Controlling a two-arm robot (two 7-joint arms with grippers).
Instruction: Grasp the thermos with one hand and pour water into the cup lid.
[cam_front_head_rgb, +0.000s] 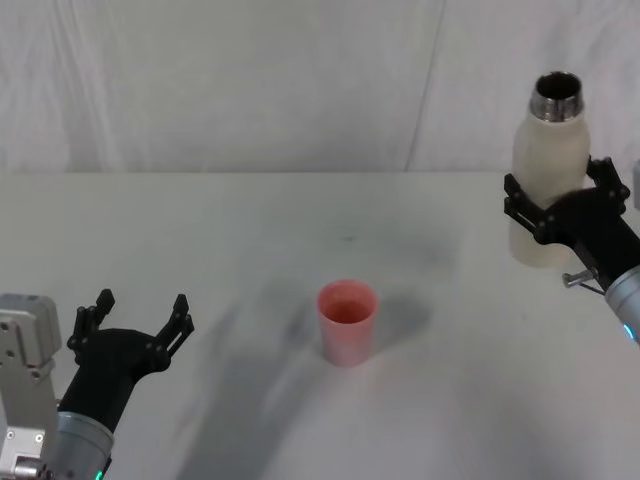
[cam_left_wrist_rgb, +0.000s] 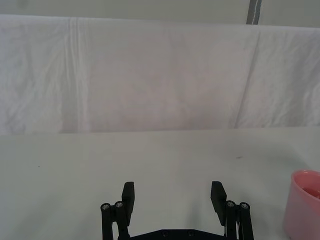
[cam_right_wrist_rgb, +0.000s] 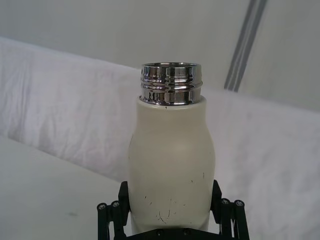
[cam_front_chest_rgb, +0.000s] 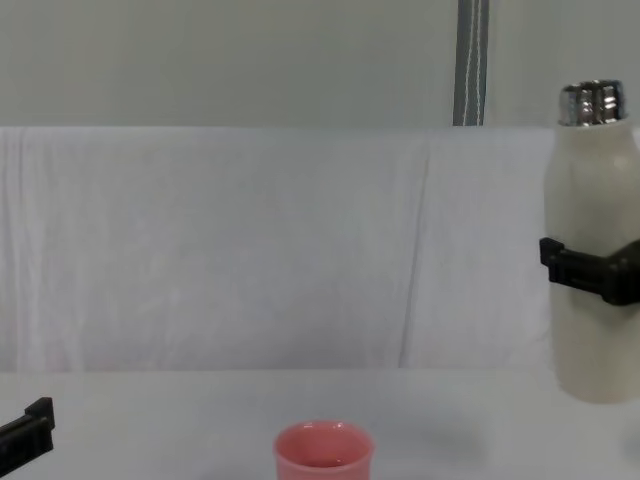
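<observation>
The cream-white thermos (cam_front_head_rgb: 548, 160) stands upright at the far right with its steel neck uncapped. My right gripper (cam_front_head_rgb: 555, 192) is shut on its body around mid-height. The right wrist view shows the thermos (cam_right_wrist_rgb: 170, 160) between that gripper's black fingers (cam_right_wrist_rgb: 122, 197), and the chest view shows a black finger (cam_front_chest_rgb: 562, 262) clamped on the thermos (cam_front_chest_rgb: 595, 200). I cannot tell whether its base touches the table. The pink cup lid (cam_front_head_rgb: 347, 320) stands upright at the table's middle, well to the left of the thermos. My left gripper (cam_front_head_rgb: 140, 312) hovers open and empty at the near left.
The table is bare and white, and a white cloth hangs as a backdrop behind it. The cup lid (cam_left_wrist_rgb: 305, 210) shows at the edge of the left wrist view, beside the left gripper (cam_left_wrist_rgb: 172, 195). In the chest view the cup lid (cam_front_chest_rgb: 323, 455) sits low at centre.
</observation>
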